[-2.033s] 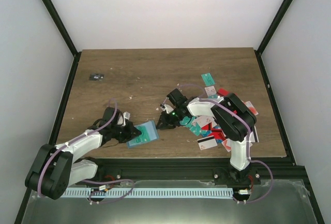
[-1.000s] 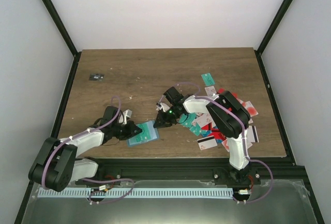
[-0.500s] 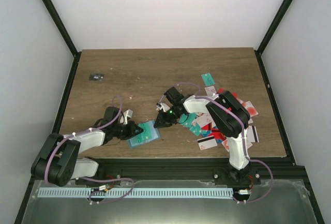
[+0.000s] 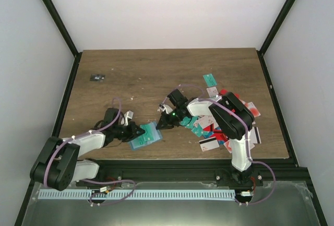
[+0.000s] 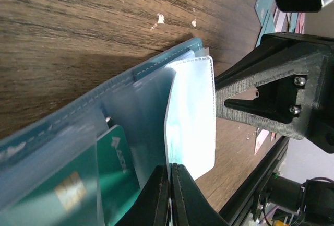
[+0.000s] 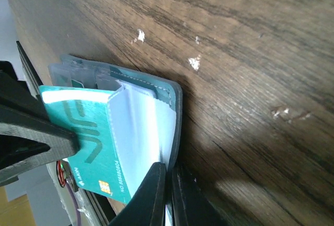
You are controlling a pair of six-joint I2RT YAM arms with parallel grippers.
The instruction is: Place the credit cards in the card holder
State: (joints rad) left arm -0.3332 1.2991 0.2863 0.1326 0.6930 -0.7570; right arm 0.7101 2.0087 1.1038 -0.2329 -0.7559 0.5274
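Table (image 4: 156, 74) matt grained wood; card holder (image 5: 136, 82) glossy clear plastic pockets; credit card (image 6: 83, 127) smooth plastic.

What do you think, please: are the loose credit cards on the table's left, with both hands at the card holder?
No: top external shows the credit cards on the right; left hand and right hand are at the card holder.

The right gripper (image 4: 159, 125) is pinching its jaws together on the flap of the card holder (image 4: 147, 138) at its tips, after sliding in closer. The left gripper (image 4: 139, 131) is holding the edge of the holder pinched between its closed jaws.
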